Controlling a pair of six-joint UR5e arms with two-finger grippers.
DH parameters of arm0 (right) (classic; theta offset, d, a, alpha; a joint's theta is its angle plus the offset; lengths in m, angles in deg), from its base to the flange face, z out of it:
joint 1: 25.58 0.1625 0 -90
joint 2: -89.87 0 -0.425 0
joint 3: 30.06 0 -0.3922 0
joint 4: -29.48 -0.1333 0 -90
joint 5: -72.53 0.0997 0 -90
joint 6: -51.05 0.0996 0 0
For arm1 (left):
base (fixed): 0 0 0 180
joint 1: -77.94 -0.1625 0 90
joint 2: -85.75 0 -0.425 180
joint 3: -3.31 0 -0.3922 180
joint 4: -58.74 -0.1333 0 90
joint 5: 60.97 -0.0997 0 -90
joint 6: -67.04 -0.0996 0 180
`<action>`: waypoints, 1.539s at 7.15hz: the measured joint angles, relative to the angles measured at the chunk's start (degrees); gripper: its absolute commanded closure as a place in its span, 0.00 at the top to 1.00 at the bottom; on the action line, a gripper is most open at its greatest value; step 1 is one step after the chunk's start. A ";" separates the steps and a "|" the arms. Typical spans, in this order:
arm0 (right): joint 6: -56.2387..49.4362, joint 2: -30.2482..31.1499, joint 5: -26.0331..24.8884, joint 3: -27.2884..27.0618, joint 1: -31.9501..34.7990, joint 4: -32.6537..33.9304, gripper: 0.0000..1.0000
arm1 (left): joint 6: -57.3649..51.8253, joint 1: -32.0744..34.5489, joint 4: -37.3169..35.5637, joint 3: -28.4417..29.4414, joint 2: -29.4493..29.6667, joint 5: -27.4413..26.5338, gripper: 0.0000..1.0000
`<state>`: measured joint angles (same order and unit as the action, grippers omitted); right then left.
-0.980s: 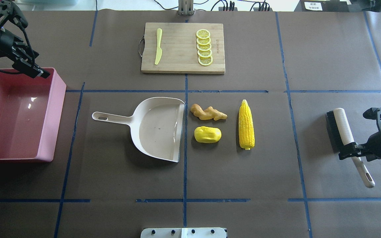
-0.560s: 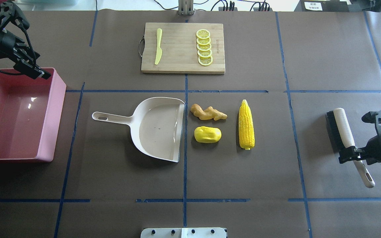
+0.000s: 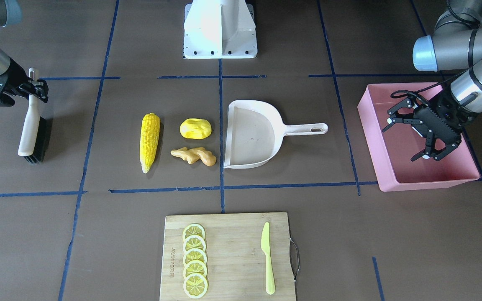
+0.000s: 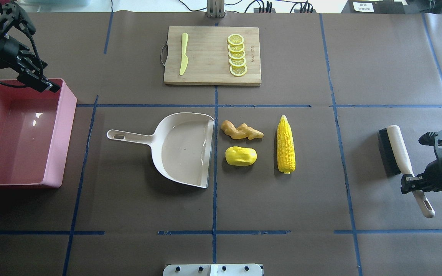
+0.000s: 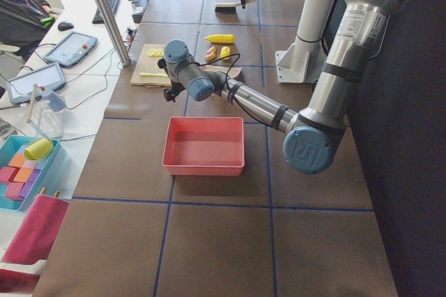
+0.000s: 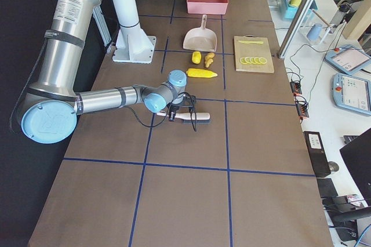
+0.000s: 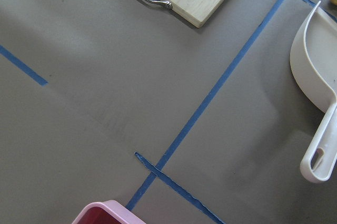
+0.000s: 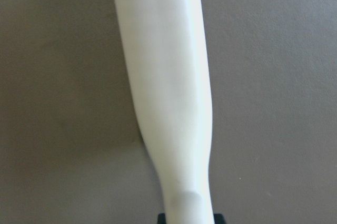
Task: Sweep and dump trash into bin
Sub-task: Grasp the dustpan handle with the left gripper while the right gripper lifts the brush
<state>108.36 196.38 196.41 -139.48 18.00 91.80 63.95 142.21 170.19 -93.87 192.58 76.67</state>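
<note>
At 9 o'clock of table: one bin, glossy pink plastic, rectangular, sloping walls

Above bin, toward its 1 o'clock corner: left gripper, black fingers spread, holding nothing

Toward centre: one dustpan, smooth cream plastic, fan-shaped, mouth facing 3 o'clock

At 12 o'clock: one wooden board, one yellow-green knife, five lemon slices in overlapping row

Just beside dustpan mouth, on table, three in number: knobbly tan ginger root; rounded yellow lump at its 6 o'clock; ribbed corn cob at 3 o'clock of both

At 3 o'clock: one brush, black bristles, smooth white handle; right gripper astride handle, cannot tell whether pinching
</note>
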 measured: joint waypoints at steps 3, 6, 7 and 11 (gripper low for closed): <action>-0.01 0.15 1.81 -1.34 1.24 0.05 0.00 | -0.35 -1.66 1.77 -0.05 -0.08 -0.27 1.00; -0.01 -0.63 6.08 -2.64 4.74 0.26 0.00 | -1.25 -5.67 5.67 -0.31 0.04 -0.11 0.98; -0.01 -1.75 6.87 -3.00 5.05 1.56 0.00 | -2.52 -6.64 6.66 -0.48 0.40 0.03 0.99; 0.01 -12.22 7.08 -7.06 4.48 18.19 0.00 | -9.47 -11.84 6.91 -2.49 1.73 -1.53 1.00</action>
<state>108.37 184.16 203.49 -146.55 22.48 110.00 54.48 130.37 177.10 -96.36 194.31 75.14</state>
